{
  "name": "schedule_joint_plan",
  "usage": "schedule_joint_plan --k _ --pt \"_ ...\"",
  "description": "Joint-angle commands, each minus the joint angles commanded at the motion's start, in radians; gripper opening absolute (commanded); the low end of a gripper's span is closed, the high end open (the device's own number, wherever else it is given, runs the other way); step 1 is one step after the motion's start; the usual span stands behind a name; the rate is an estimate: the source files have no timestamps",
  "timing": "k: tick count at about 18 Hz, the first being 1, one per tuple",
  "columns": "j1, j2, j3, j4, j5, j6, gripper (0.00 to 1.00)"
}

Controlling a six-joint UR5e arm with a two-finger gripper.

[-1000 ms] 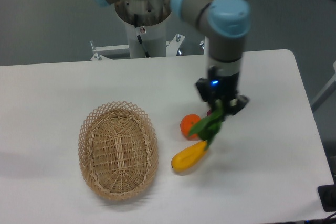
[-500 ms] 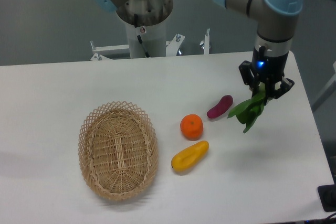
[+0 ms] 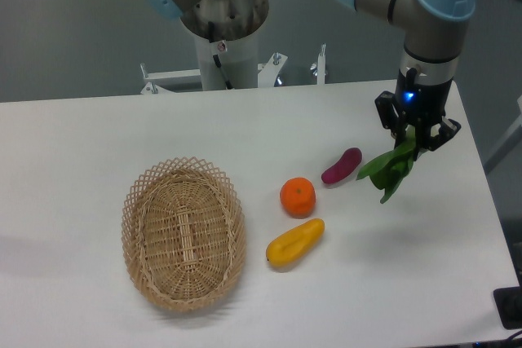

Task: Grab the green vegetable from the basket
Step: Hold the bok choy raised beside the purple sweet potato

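The green vegetable [image 3: 390, 171] hangs above the table at the right, dark leaves drooping down and to the left. My gripper [image 3: 416, 138] is shut on its upper end, which the fingers hide. The tan wicker basket [image 3: 184, 232] lies at the left front of the table, far from the gripper, and holds nothing.
A purple eggplant-like piece [image 3: 341, 165] lies just left of the hanging leaves. An orange fruit [image 3: 298, 196] and a yellow squash-like fruit [image 3: 294, 241] lie between basket and gripper. The arm's base column [image 3: 220, 34] stands behind the table. The table's right edge is near the gripper.
The gripper carried the green vegetable from above the yellow fruit up and to the right. Over the last half second it barely shifted, a little further right.
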Motion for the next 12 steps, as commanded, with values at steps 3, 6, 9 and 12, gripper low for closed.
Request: schedule_joint_plan --k 3,6,9,12 --pt "0.000 0.000 0.000 0.002 -0.002 -0.002 0.38" --pt "0.000 0.000 0.000 0.002 -0.002 -0.005 0.39" --pt "0.003 0.000 0.000 0.003 -0.012 -0.005 0.39" --pt "0.005 -0.002 0.002 0.003 -0.025 -0.006 0.39"
